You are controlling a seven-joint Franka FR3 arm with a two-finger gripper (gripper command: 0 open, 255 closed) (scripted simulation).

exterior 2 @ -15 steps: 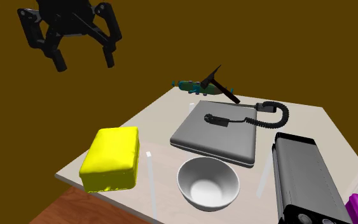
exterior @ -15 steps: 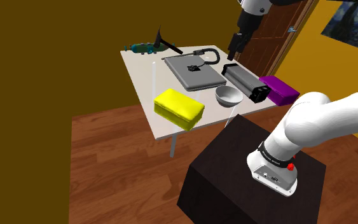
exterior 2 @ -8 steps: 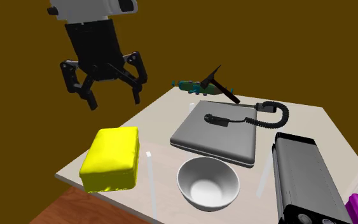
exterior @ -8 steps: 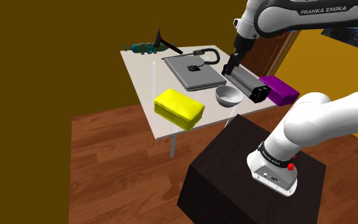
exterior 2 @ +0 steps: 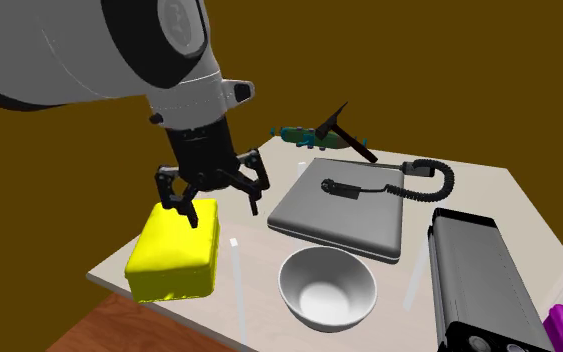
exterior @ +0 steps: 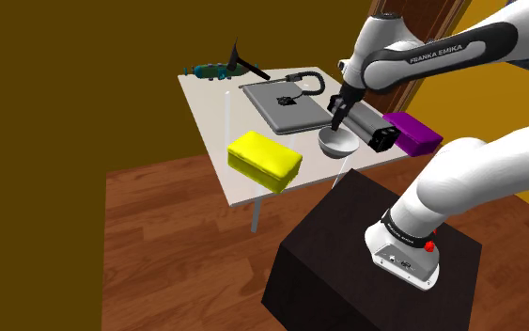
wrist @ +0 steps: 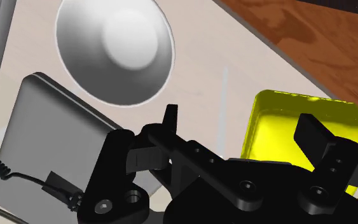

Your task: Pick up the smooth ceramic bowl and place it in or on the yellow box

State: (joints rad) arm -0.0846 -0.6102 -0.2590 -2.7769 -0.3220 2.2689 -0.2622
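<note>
The gripper (exterior 2: 219,205) hangs over the table (exterior 2: 479,185) with its two black fingers spread wide apart and nothing between them. In the second exterior view it shows above the far end of the yellow box (exterior 2: 174,250), to the left of the closed grey laptop (exterior 2: 344,205). The white bowl (exterior 2: 327,290) stands upright and empty near the table's near edge, apart from the gripper. It lies between the yellow box on that view's left and a grey-and-black box-shaped device (exterior 2: 474,280) on its right, just in front of the laptop. A black coiled cable (exterior 2: 429,180) lies across the laptop's far corner. In the shoulder view a purple box (exterior: 412,132) sits just beyond the device.
</note>
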